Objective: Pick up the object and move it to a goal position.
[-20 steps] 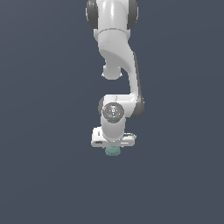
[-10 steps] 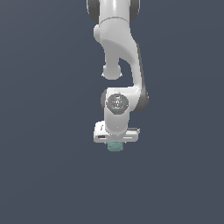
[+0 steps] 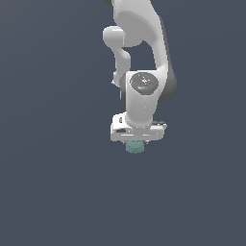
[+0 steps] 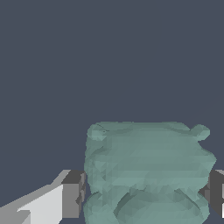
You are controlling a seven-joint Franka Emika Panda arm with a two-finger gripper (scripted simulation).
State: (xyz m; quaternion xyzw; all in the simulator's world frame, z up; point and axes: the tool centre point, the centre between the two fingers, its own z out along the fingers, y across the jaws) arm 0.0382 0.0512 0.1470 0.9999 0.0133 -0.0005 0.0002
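The object is a small pale teal-green lumpy barrel with horizontal ridges. In the exterior view it pokes out just below my white gripper, whose hand hides its upper part. In the wrist view the object fills the gap between my gripper's two dark fingertips, which press against its sides. The gripper is shut on the object.
The background is a plain dark blue-grey surface in both views. My white arm rises above the gripper towards the top of the exterior view. No other objects or goal marker show.
The gripper has moved up and towards the exterior view's right, carrying the object with it. The grip on the object has not changed.
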